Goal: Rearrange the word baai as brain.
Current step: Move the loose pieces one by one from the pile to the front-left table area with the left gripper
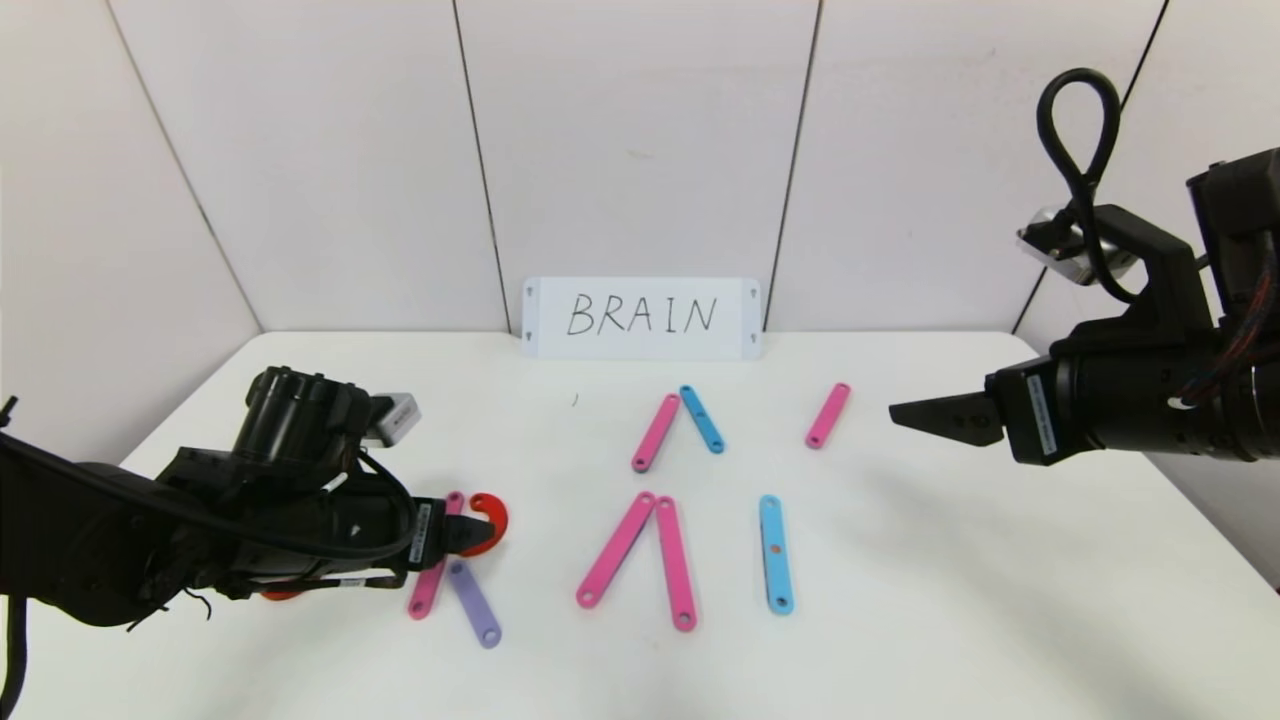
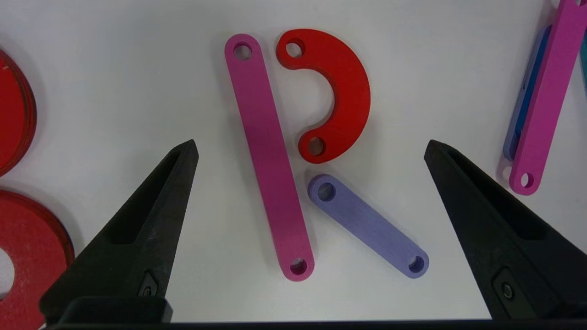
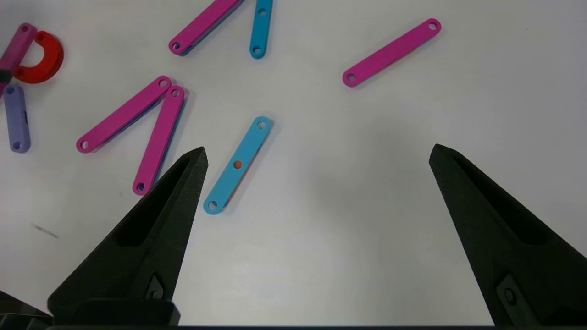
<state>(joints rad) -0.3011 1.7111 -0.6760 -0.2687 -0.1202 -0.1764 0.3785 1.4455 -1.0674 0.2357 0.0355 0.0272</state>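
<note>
My left gripper point(image 1: 478, 536) is open and empty, low over the second letter, an R made of a pink strip point(image 2: 268, 156), a red C-shaped curve point(image 2: 341, 91) and a purple strip point(image 2: 369, 224). These lie between its fingers in the left wrist view. Red curved pieces point(image 2: 18, 247) of the first letter lie beside it, mostly hidden under the arm in the head view. Two pink strips point(image 1: 675, 563) form an A and a blue strip point(image 1: 776, 553) forms an I. My right gripper point(image 1: 915, 415) is open and empty, raised at the right.
A pink strip point(image 1: 655, 432) and a blue strip point(image 1: 701, 418) lean together behind the A. A single pink strip point(image 1: 828, 415) lies farther right. The white BRAIN card point(image 1: 641, 318) stands against the back wall. The white table point(image 1: 1000, 580) ends near the right arm.
</note>
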